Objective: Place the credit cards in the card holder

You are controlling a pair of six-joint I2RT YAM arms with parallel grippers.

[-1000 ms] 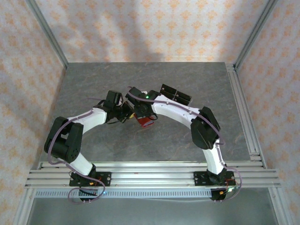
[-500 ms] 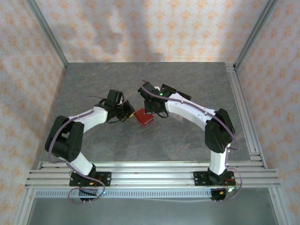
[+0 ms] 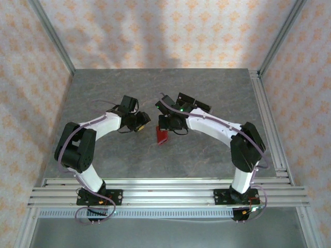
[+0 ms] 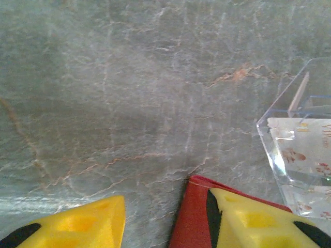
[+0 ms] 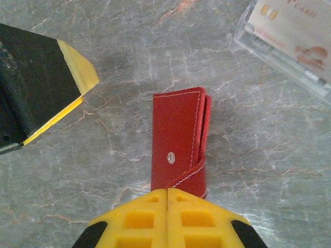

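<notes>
From above, the red wallet [image 3: 161, 136] lies on the table [image 3: 103, 93] between the two arms. The left gripper [image 3: 141, 122] is just to its left, the right gripper [image 3: 167, 126] is just behind it, and the cards [image 3: 194, 104] sit a little farther behind it. A second ago the wallet sat between both grippers; since then the left gripper has begun to open. In the left wrist view, the yellow fingers [image 4: 67, 225] stand partly apart with nothing between them. The wallet [image 4: 189, 217] lies clear of the right-hand finger, and the cards [image 4: 305, 150] wait in a clear box [image 4: 274, 139] beside it. The left fingers were shut a moment earlier, so this looks like a release. In the right wrist view, the right gripper [image 5: 167, 190] is closed tight, finger against finger, its tips over the wallet's [image 5: 178, 139] near end. Whether they press on it, I cannot tell. The wallet looks folded, with its snap [image 5: 170, 158] showing and the cards [image 5: 297, 28] beyond its far end. The next job is probably to open it. That would go best with one gripper pinning one side while the other lifts the flap at the snap, so the wallet does not slide.
</notes>
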